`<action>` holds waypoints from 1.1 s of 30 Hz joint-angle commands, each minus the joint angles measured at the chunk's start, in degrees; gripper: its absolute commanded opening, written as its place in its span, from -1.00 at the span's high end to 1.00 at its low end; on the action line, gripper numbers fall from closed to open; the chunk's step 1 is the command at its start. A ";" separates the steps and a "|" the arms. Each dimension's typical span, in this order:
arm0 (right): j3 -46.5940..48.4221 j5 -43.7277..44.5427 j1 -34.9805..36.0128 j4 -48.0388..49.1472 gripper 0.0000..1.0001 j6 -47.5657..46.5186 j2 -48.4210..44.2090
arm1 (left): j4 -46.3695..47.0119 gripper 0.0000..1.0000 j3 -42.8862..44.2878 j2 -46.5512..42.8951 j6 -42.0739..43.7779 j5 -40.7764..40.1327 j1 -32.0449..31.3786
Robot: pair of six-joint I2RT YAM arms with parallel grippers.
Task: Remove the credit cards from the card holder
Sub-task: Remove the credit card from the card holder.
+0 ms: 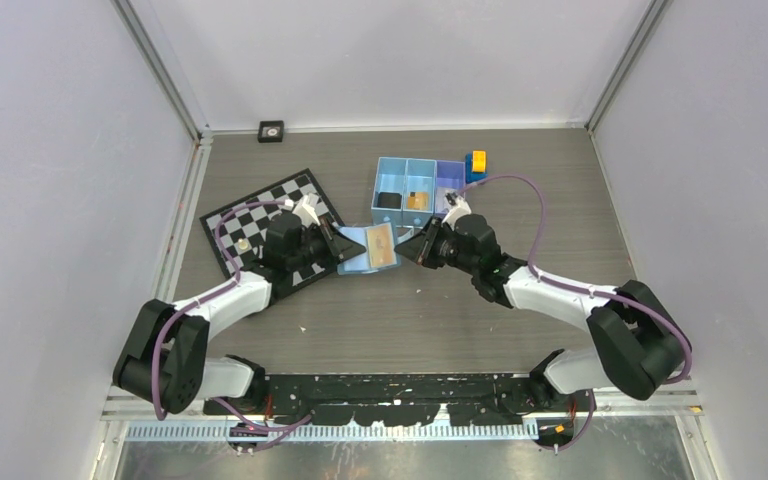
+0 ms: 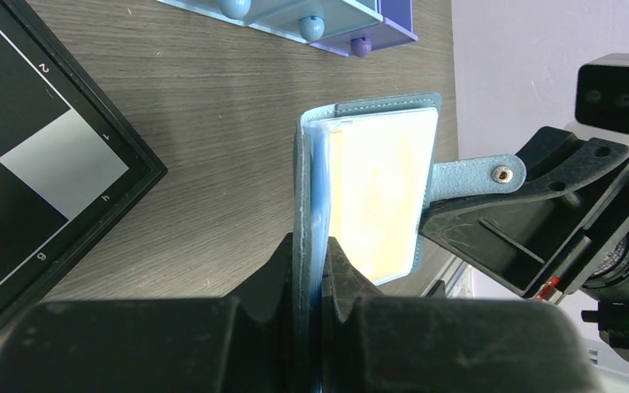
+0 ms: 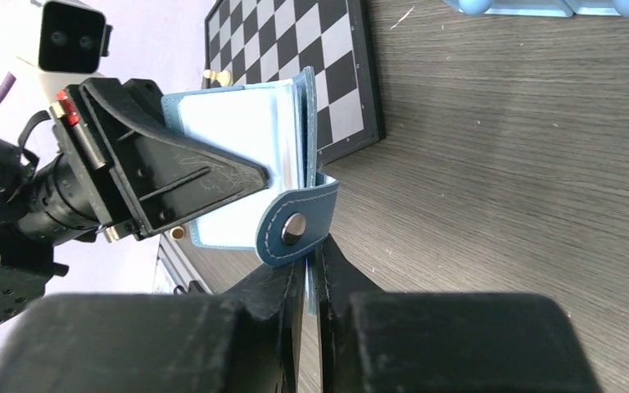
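Left fingers [image 2: 272, 282], right fingers [image 3: 352, 274] clenched on card holder [image 1: 357, 249]; credit card [image 2: 381, 196] face toward left wrist, not right

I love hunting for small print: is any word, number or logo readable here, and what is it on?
"2": on the chessboard, on its dark rim, left wrist view.
"h": same rim.
"g": same rim.
A fourth rim mark near the corner: too small to read.
The wallet, the card and the tray show no writing.
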 commanded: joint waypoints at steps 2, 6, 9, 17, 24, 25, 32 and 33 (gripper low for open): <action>3.33 -1.11 0.22 -0.19 0.72 -0.96 1.52 | 3.55 1.00 1.10 -1.71 0.59 2.17 0.24; 3.93 -1.86 0.31 -0.48 0.72 -1.02 2.45 | 4.20 1.00 1.12 -1.34 0.46 2.90 0.24; 4.32 -2.53 0.46 -0.47 0.70 -0.99 3.07 | 4.45 1.00 1.18 -1.03 0.37 3.23 0.20; 4.38 -5.09 1.09 2.41 0.65 -0.89 4.02 | 5.08 1.00 1.80 0.73 -0.15 4.59 -0.09; 4.61 -6.45 1.62 3.52 0.56 -0.74 4.55 | 5.34 1.00 2.77 2.18 0.16 5.52 -1.04; 4.57 -6.45 1.63 3.55 0.56 -0.78 4.59 | 5.34 1.00 2.86 2.23 0.19 5.54 -1.14; 4.02 -7.85 1.62 5.98 0.62 -0.01 4.51 | 5.42 1.00 3.04 2.97 0.22 5.88 -1.24; 3.92 -8.16 1.63 6.26 0.64 0.11 4.58 | 5.48 1.00 3.22 3.25 0.20 6.13 -1.25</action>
